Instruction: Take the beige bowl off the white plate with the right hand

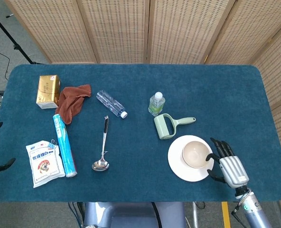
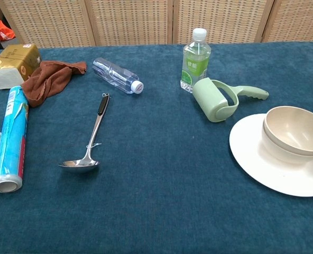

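One beige bowl (image 1: 196, 154) sits on the white plate (image 1: 177, 164), near right on the table (image 1: 216, 95). Right hand (image 1: 227, 164) hovers just right of it, fingers spread, empty, positioned to grasp the rim.

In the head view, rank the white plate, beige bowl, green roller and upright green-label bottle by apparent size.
1. white plate
2. green roller and beige bowl: look about alike, so not ranked.
3. upright bottle, seen from above, so its height is foreshortened.

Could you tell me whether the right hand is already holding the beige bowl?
No, the right hand is open beside the white plate, its fingertips short of the beige bowl.
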Available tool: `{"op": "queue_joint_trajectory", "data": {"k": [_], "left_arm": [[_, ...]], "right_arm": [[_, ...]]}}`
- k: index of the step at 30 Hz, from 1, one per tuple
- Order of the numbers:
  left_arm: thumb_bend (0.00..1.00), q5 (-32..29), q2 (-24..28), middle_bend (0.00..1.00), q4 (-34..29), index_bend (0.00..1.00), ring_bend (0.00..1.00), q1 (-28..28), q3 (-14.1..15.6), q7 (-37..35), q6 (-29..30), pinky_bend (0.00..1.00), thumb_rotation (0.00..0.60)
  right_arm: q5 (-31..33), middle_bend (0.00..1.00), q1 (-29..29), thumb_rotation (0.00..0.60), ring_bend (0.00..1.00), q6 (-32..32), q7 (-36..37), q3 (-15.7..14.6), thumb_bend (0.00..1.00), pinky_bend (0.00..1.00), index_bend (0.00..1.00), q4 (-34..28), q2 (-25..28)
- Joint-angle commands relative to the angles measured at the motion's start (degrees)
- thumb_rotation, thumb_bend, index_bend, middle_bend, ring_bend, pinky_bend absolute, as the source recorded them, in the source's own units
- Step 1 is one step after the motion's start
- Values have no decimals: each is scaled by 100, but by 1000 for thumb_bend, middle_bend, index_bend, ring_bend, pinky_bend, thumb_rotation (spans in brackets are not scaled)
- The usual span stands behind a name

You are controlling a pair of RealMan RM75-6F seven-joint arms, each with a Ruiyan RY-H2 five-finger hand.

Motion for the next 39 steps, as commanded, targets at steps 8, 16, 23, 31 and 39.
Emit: {"op": "queue_joint_trajectory", "data": {"k": [8, 16, 23, 31, 39], "left_arm": [[155, -15, 56, 0, 14, 0, 0, 24, -12, -134, 17, 0, 600], [155, -48, 74, 0, 22, 0, 0, 36, -27, -190, 26, 0, 600], [155, -53, 84, 0, 22, 0, 0, 34, -27, -210, 13, 0, 600], [155, -102, 109, 0, 30, 0, 0, 22, -45, -261, -25, 0, 600], [155, -128, 119, 0, 38, 0, 0, 14, -58, -287, -42, 0, 600]], "right_arm": [[51, 0, 41, 600, 0, -132, -103, -55, 337, 0, 438, -6, -95], [116, 0, 99, 600, 0, -264, -195, -60, 337, 0, 448, -20, -255], [196, 0, 153, 600, 0, -379, -252, -49, 347, 0, 455, 34, -358], [283, 0, 215, 600, 0, -476, -230, -23, 365, 0, 490, 148, -499], [323, 0, 244, 600, 0, -510, -216, -12, 414, 0, 520, 200, -558]]}}
